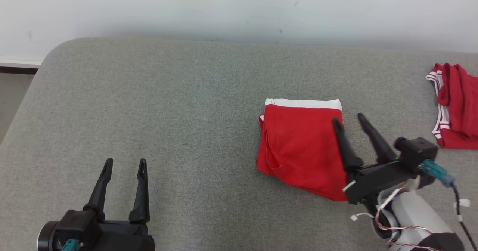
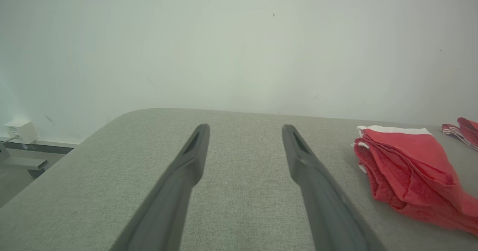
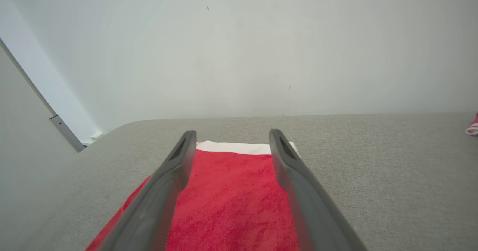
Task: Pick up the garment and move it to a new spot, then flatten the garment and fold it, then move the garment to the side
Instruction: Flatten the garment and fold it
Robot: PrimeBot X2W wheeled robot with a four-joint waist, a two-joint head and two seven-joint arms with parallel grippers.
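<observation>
The garment (image 1: pixel 298 146) is a pair of red shorts with a white waistband, folded into a compact rectangle on the grey padded table (image 1: pixel 168 105), right of centre. My right gripper (image 1: pixel 349 119) hovers over its right edge, open, with nothing between the fingers; the right wrist view looks down on the red cloth (image 3: pixel 231 191) between the two spread fingers. My left gripper (image 1: pixel 125 163) stands open over bare table at the lower left, well apart from the garment. In the left wrist view the folded garment (image 2: pixel 403 165) lies off to the right of that open gripper (image 2: pixel 244 129).
A second red garment with white stripes (image 1: pixel 453 105) lies bunched at the table's far right edge. A pale wall (image 1: pixel 239 8) runs behind the table. The table's rounded left corner (image 1: pixel 56 53) drops to the floor.
</observation>
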